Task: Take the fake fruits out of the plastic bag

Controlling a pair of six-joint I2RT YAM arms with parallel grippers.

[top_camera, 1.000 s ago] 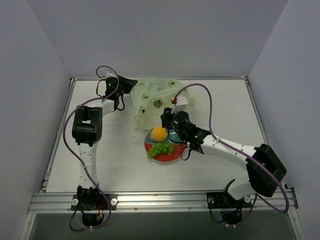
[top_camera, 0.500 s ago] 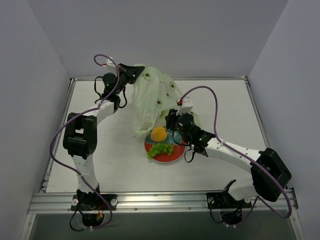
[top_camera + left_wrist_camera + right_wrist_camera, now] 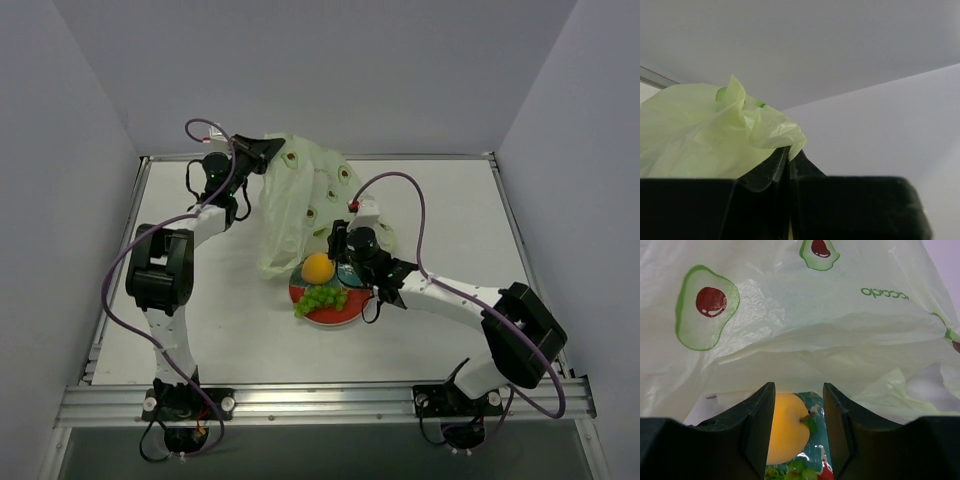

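Note:
The pale green plastic bag (image 3: 298, 205) hangs from my left gripper (image 3: 264, 150), which is shut on its top corner (image 3: 765, 132) and holds it up over the back of the table. Its lower end drapes to the table beside the plate. The round orange-yellow fruit (image 3: 318, 267) and the light green grape bunch (image 3: 320, 298) lie on the red-rimmed plate (image 3: 350, 312). My right gripper (image 3: 336, 240) is open and empty, low over the plate. The orange-yellow fruit (image 3: 785, 432) shows between its fingers and the bag (image 3: 800, 315) just beyond. The bright green and dark green fruits are hidden.
The plate's teal centre (image 3: 815, 440) and some grapes (image 3: 801, 472) show under my right gripper. A metal rail (image 3: 320, 400) runs along the near table edge. Grey walls stand on three sides.
My left gripper has lifted the bag from lying spread on the table to hanging upright. My right gripper has shifted slightly towards the orange-yellow fruit.

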